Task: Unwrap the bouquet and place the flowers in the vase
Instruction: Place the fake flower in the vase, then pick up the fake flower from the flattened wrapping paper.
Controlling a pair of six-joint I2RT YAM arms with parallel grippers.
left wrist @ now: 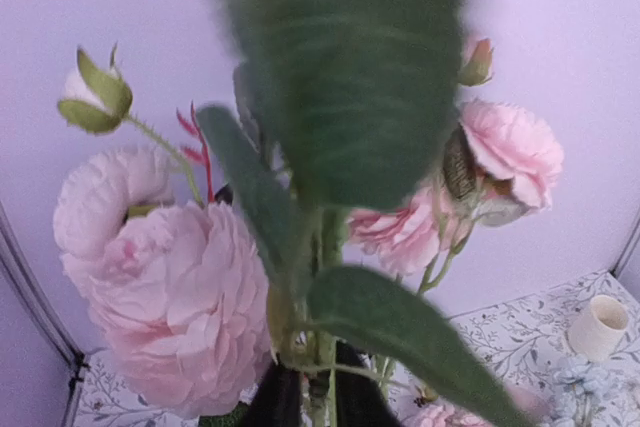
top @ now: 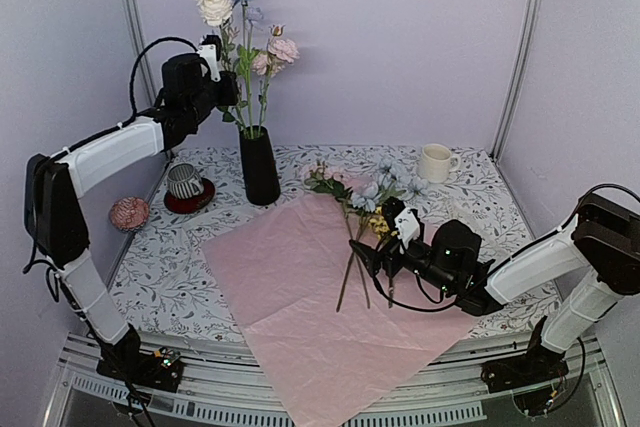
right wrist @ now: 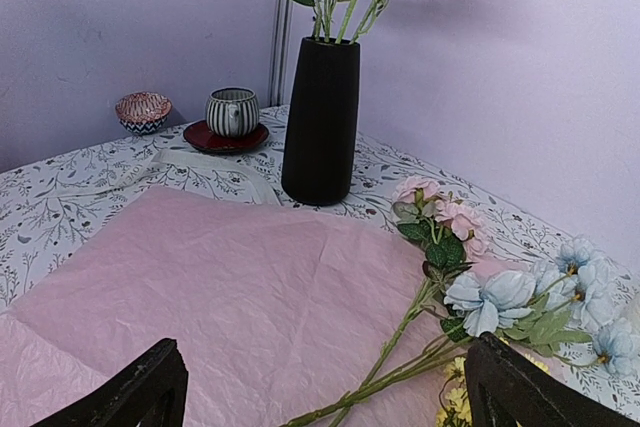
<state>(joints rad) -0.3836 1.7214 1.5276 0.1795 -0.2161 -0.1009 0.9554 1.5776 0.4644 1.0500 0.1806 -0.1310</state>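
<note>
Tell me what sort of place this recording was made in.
Probably a lab test booth, not a home: plain lilac walls on metal posts, with a left arm and right arm bolted along the near edge of a floral-print table.

Blk vase [top: 259, 167], pink wrapping paper [top: 300, 287], grey-striped cup [top: 184, 181], wht mug [top: 435, 162]

Tall flowers [top: 244, 55] thick above the vase [top: 259, 169] mouth

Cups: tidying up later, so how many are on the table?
2. A striped grey cup on a red saucer left of the black vase, and a white mug near the back right.
</note>
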